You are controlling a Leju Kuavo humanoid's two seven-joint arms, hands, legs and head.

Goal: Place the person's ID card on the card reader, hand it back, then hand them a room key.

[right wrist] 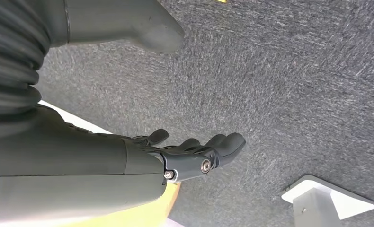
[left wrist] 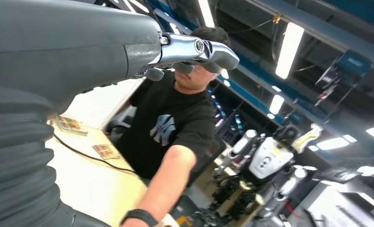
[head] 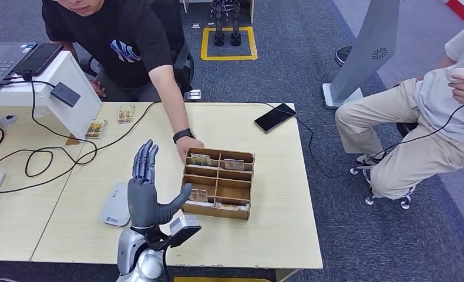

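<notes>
Nearest the camera, the left hand [head: 144, 191] is raised above the table [head: 276, 223] with fingers straight, thumb out and nothing held, while the right hand [right wrist: 194, 153] hangs over grey carpet, loosely extended and empty. At its nine o'clock the white card reader [head: 115, 205] lies bare, and at two o'clock the divided cardboard box [head: 219, 183] holds cards. At twelve o'clock the person's hand [head: 188, 144] rests on the box's far edge, so a collision could follow any reach there; no ID card can be picked out.
</notes>
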